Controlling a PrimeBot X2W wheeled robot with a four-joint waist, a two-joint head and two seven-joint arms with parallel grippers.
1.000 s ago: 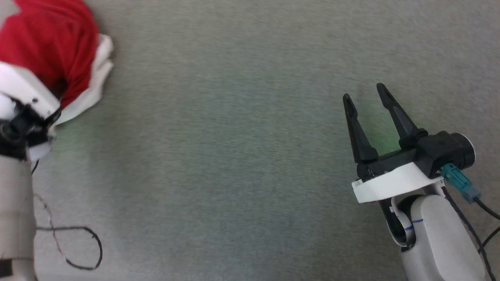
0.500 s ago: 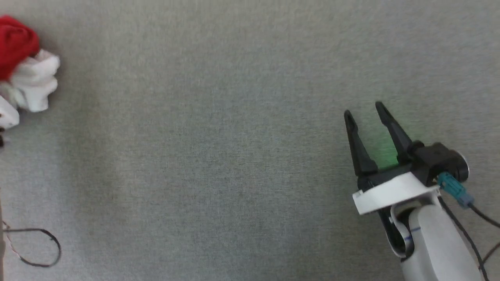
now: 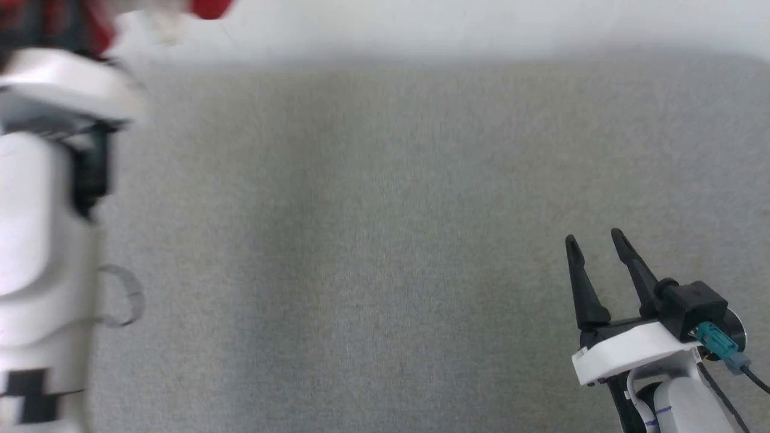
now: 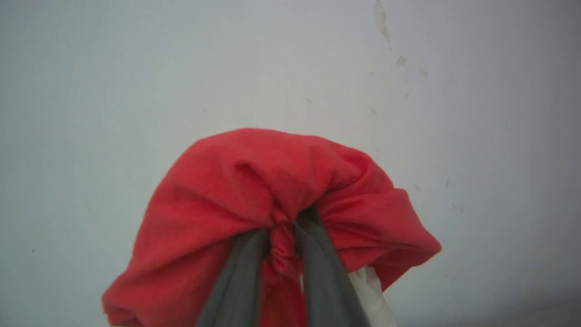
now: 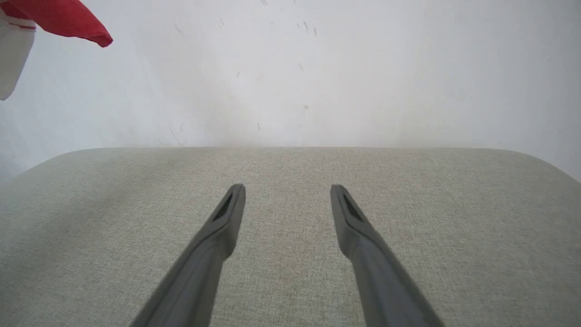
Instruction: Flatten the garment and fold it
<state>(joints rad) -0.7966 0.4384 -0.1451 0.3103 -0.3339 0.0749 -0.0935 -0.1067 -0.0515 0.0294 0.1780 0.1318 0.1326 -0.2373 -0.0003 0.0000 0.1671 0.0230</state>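
Note:
The garment (image 4: 272, 190) is a bunched red jersey with a bit of white sleeve showing; my left gripper (image 4: 283, 236) is shut on a pinch of its red fabric, holding it up before a pale wall. In the head view, blurred red cloth of the garment (image 3: 210, 7) sits at the top left edge above my pale left forearm (image 3: 42, 240). A red corner of the garment (image 5: 68, 20) hangs at the upper left of the right wrist view. My right gripper (image 3: 595, 243) stands open over the grey surface, nothing between its fingers (image 5: 227, 213). The lettering is hidden.
A grey fabric-covered table (image 3: 385, 240) stretches across the head view; its far edge meets a white wall (image 3: 481, 24). The table's rounded far corners (image 5: 535, 159) show in the right wrist view.
The head camera has tilted so the wall now shows. My left arm has lifted the bundled garment off the table and up toward the top left; the right gripper stays open.

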